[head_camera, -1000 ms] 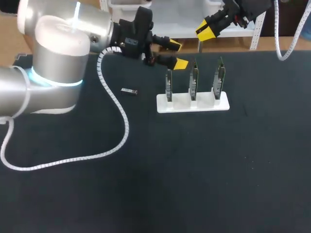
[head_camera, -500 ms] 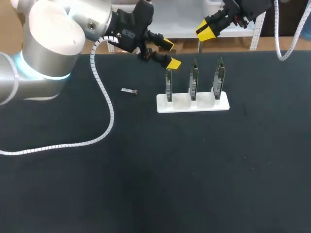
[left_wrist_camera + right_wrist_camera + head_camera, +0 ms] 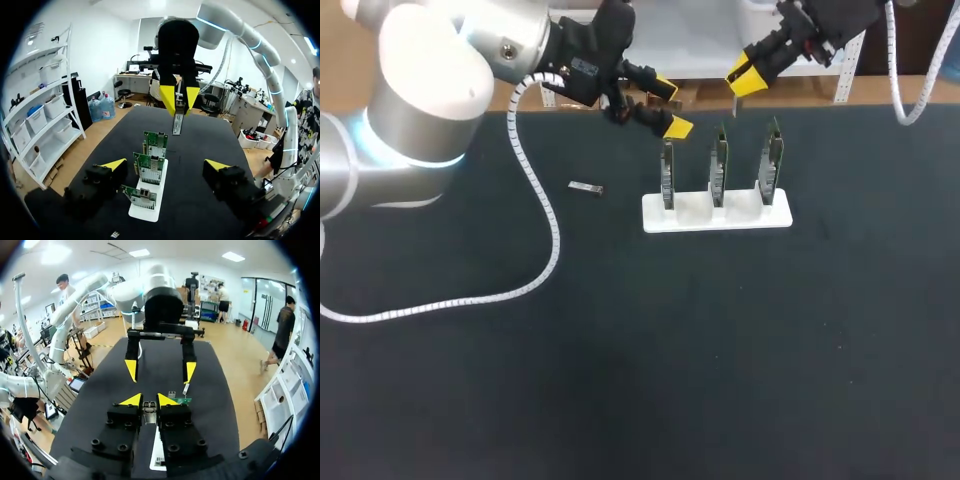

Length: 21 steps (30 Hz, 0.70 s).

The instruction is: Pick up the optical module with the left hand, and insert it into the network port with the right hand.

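The left tool (image 3: 672, 108) hangs wide open and empty over the desk's (image 3: 620, 350) far edge. The module (image 3: 586, 187) lies flat on the desk, nearer the robot and leftward of that tool, long axis across the desk, so the left arm is closer. The right tool (image 3: 742, 76) pinches a slim piece (image 3: 177, 124), seemingly another module, above the rack (image 3: 717, 214).

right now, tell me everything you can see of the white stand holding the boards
The white stand is a flat, rectangular, plastic-looking base lying on the black table. Three raised slots in a row hold three green circuit boards upright on edge and parallel; the left wrist view shows silver port housings on them. Only the boards and table touch it. My open left gripper hangs near one end board, seemingly apart.
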### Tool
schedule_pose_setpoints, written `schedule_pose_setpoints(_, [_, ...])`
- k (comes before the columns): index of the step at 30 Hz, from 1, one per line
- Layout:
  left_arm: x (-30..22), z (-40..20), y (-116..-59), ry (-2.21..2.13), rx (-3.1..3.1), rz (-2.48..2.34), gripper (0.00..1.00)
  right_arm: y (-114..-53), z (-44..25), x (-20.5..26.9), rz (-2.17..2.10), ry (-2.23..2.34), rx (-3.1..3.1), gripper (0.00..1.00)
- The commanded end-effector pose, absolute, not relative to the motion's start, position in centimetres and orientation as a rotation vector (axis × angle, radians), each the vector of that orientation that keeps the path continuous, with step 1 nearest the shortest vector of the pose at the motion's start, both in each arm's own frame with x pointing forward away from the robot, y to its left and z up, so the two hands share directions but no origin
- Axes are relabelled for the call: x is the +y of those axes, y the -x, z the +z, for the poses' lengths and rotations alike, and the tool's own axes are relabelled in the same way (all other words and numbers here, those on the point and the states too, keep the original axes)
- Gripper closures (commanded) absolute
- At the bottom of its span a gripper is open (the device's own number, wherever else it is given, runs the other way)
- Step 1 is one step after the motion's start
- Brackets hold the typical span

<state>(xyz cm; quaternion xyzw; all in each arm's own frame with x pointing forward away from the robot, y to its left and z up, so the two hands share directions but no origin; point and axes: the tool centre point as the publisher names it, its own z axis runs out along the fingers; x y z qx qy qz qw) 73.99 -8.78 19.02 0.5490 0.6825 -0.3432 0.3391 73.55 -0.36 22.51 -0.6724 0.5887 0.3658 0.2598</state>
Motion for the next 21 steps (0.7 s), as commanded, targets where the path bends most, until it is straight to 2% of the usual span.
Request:
schedule_pose_setpoints(1, [-8.8, 19.0, -73.9, -1.428, 1.781, -0.888, 0.00, -73.6, 22.3, 0.1, 0.973, 1.841, 1.609, 1.00])
schedule_pose_setpoints(21, [-8.8, 19.0, -73.9, -1.428, 1.781, -0.888, 0.00, -73.5, 18.9, 0.5, 1.015, 1.786, 1.665, 1.00])
